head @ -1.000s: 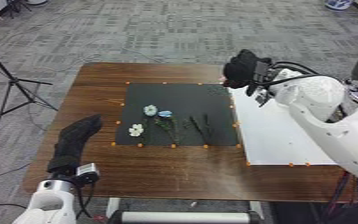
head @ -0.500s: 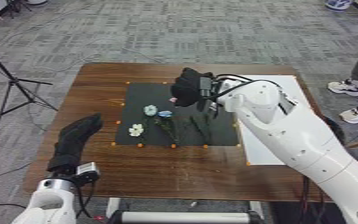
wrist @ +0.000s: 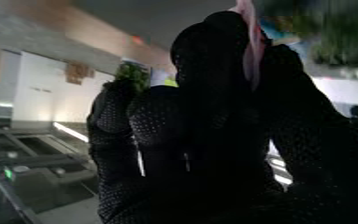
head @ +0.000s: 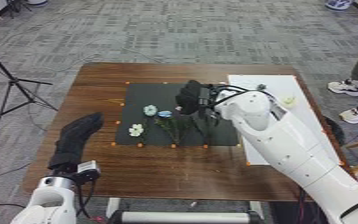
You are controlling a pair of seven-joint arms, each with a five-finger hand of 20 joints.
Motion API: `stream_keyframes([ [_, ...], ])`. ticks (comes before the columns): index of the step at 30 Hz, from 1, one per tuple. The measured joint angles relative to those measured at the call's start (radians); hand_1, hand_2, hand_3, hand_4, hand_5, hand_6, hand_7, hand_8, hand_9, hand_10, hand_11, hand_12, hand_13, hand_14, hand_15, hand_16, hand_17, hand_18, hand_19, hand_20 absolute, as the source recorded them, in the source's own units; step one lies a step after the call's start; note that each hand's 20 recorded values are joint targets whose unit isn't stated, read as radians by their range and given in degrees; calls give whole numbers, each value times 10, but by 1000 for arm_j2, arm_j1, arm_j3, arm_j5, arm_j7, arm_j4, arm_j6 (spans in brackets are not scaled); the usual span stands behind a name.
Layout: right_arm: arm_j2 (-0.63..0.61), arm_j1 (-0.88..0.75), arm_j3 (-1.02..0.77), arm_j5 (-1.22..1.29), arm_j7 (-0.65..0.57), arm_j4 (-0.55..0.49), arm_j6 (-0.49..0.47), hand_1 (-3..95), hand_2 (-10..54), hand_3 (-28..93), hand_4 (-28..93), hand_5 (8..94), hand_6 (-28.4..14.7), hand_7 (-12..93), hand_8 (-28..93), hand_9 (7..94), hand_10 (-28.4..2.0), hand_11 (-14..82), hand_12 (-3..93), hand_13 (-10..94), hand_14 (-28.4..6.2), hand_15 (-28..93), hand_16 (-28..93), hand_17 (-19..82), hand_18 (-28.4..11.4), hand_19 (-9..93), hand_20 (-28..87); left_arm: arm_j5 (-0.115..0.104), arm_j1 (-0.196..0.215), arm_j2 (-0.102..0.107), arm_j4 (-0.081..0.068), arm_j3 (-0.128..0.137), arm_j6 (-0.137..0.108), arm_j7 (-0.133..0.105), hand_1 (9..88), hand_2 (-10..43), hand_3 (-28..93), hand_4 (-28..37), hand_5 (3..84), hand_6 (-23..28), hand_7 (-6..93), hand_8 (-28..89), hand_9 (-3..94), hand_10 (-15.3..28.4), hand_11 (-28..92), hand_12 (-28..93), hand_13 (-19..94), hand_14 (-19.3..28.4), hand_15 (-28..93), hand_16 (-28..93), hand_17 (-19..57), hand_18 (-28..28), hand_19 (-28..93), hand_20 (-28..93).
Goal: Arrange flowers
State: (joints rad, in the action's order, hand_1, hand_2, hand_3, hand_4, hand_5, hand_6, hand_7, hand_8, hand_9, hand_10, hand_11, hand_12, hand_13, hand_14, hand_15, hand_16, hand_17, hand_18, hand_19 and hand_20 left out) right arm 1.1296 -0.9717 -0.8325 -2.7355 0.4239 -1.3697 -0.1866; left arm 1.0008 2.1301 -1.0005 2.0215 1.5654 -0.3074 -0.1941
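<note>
Right hand (head: pixel 190 97) over black mat (head: pixel 145 93), pink flower (wrist: pixel 251 47) pinched in its fingers. Blue flowers (head: pixel 151 111) and white flower (head: pixel 136 130) lie on the mat, left of that hand and closer to the robot; white sheet (head: pixel 286 83) with yellow flower (head: pixel 288 101) to its right. Left hand (head: pixel 79 129) well apart at left, fingers relaxed and extended.

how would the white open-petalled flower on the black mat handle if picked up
The white open-petalled flower is probably light, being just spread petals on a thin stem. Its wide head makes rolling across the flat black mat unlikely. Thin-looking petals may bend if pinched.
</note>
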Motion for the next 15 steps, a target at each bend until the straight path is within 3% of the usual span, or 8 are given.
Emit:
stream_keyframes([
  [15,33,-9,-23,-25,-17,63,-9,484,26,604,-283,739,52,366,4,791,-90,445,323,652,-119,744,437,301,-228,749,576,0,-17,0,-5,-14,2,-1,245,24,708,-246,462,50,151,-77,443,126,192,104,322,163,148,9,18,116,60,138],
])
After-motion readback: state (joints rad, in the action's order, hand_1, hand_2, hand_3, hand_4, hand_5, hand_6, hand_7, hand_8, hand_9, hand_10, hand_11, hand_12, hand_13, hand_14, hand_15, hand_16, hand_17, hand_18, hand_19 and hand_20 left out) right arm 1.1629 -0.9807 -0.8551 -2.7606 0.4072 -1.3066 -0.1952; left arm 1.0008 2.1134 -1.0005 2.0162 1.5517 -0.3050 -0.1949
